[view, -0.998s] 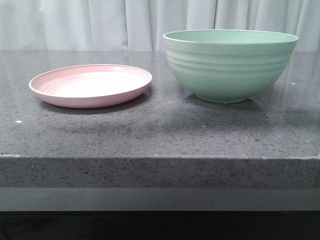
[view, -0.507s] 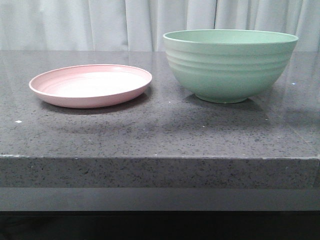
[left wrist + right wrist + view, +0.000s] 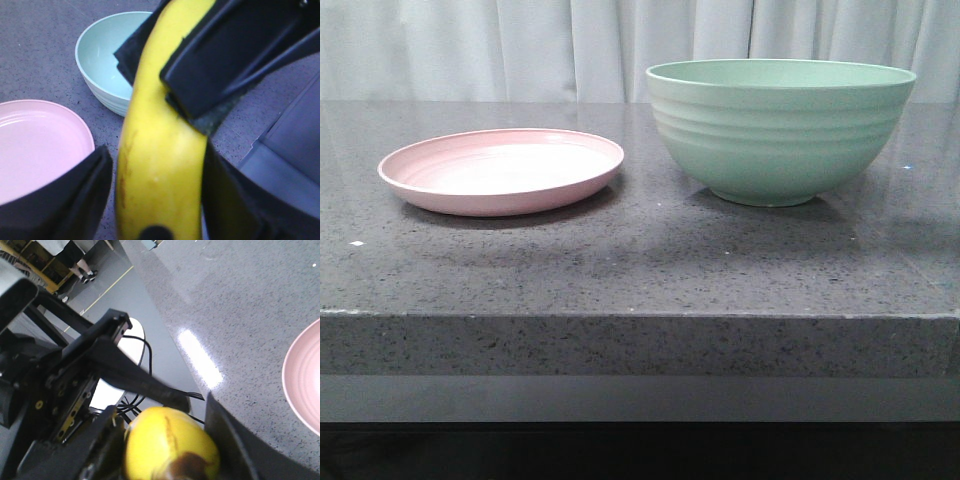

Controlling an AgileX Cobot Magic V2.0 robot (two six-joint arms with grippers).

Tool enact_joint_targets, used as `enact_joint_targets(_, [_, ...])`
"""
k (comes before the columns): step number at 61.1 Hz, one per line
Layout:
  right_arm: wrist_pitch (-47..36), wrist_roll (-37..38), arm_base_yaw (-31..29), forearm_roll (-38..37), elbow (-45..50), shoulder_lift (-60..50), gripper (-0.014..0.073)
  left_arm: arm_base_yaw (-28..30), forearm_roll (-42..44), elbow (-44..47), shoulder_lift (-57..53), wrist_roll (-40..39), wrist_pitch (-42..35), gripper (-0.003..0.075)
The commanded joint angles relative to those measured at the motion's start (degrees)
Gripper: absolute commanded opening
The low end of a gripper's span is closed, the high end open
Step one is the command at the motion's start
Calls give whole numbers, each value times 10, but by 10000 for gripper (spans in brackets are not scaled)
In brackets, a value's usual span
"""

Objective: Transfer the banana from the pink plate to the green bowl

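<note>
Banana (image 3: pixel 160 150): hanging in the air between the two arms, off the plate and outside the bowl; its dark stem tip is pointing at the right wrist camera

Left gripper (image 3: pixel 160 200): its fingers (image 3: pixel 55 200) are opening at the banana's sides, letting it go

Right gripper (image 3: pixel 167 450): gripping the banana, squeezing the stem end between its two pads (the left wrist view is showing one pad lying flat against the yellow skin)

Plate (image 3: pixel 500 170): sitting toward the left edge of the tabletop (image 3: pixel 640 270), holding nothing

Bowl (image 3: pixel 780 130): standing toward the right edge, a little closer to the back edge than the plate, apart from it; the inside is showing bare in the left wrist view

Front view: neither arm nor banana is appearing there, only the two dishes and a white curtain (image 3: pixel 520 45) hanging behind the back edge
</note>
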Motion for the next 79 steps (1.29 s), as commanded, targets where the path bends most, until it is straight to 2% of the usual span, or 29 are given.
enact_joint_targets(1, [4,-7,1,41,-19,-21,234,-5,-12,-17,-11,0,-45,591])
enact_joint_targets(7, [4,-7,1,41,-19,-21,234,-5,-12,-17,-11,0,-45,640])
enact_joint_targets(21, [-7,-7,1,33,-19,-21,234,-5,-12,-17,-11,0,-45,640])
enact_joint_targets(32, [-73,-7,0,18,-19,-21,234,-5,-12,-17,-11,0,-45,640])
enact_joint_targets(55, [-186,-7,-9,-128,-19,-21,234,-5,-12,-17,-11,0,-45,640])
enact_joint_targets(60, [-180,-1,-31,-130,-24,-22,234,-5,-12,-17,-11,0,-45,640])
enact_joint_targets(68, [-126,25,-83,-147,-68,-22,234,-5,-12,-17,-11,0,-45,640])
enact_joint_targets(73, [-94,64,-115,-201,-112,-22,234,-5,-12,-17,-11,0,-45,640])
enact_joint_targets(79, [-83,134,-140,-303,-153,-22,234,-5,-12,-17,-11,0,-45,640])
